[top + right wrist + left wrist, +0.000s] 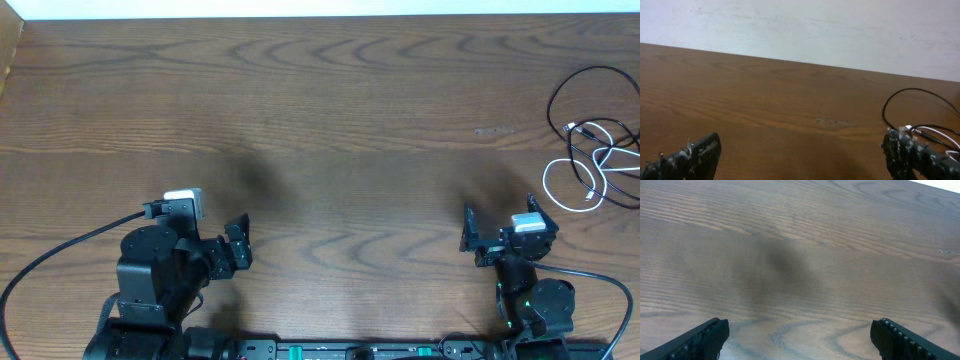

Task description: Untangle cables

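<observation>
Approach step, nothing grasped yet. Cables (597, 153) lie tangled at the far right of the overhead frame. Left gripper (238, 245) and right gripper (470, 234) both gape wide and empty at the frame bottom. Next move probably needs the right arm reaching up-right and pinching one strand.

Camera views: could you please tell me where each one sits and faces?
Overhead: above, looking down on brown wooden table, left end effector, right end effector, thin black and white cables.
Left wrist: on left arm, facing bare wood; own open fingers.
Right wrist: facing white wall; own fingers.
Shared: overhead and right wrist show cables.
</observation>
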Controlling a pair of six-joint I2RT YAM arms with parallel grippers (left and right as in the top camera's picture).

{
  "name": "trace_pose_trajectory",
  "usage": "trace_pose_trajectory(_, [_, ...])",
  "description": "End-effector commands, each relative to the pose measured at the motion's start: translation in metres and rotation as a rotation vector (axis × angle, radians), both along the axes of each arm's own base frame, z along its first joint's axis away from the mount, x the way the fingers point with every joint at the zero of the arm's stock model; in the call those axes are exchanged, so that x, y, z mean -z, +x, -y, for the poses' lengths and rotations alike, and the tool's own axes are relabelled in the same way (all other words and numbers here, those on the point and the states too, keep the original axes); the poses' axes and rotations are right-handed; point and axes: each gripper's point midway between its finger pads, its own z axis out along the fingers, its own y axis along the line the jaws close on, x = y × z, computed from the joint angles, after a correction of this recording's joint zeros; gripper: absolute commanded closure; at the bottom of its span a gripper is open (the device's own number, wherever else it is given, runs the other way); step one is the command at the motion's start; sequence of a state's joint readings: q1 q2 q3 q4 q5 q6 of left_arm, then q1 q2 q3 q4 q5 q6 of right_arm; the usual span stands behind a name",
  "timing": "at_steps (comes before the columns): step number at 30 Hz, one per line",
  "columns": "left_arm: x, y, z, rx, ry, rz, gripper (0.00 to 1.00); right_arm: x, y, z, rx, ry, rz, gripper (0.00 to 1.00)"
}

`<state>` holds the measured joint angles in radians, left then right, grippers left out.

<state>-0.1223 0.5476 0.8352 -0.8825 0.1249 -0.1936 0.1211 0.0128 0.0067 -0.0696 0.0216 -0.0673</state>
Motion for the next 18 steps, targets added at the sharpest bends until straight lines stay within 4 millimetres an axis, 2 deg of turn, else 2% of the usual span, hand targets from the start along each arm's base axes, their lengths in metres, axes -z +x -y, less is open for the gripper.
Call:
trace_pose_trajectory(1, [0.0029, 0.0001, -0.0023, -0.005, 0.013, -0.003, 0.04, 0.0003, -0.0001, 0.0021, 0.004, -0.019, 0.003, 0.01])
trace_pose_trajectory(3, [0.0029, 0.0001, -0.0023, -0.005, 0.013, -0.003, 0.05, 0.0002, 0.0006, 0.0106, 0.039, -0.019, 0.003, 0.01])
trace_pose_trajectory(18, [0.0029, 0.0001, -0.0023, -0.005, 0.013, -0.003, 0.04, 0.0003, 0.0006, 0.0105, 0.039, -0.019, 0.002, 0.01])
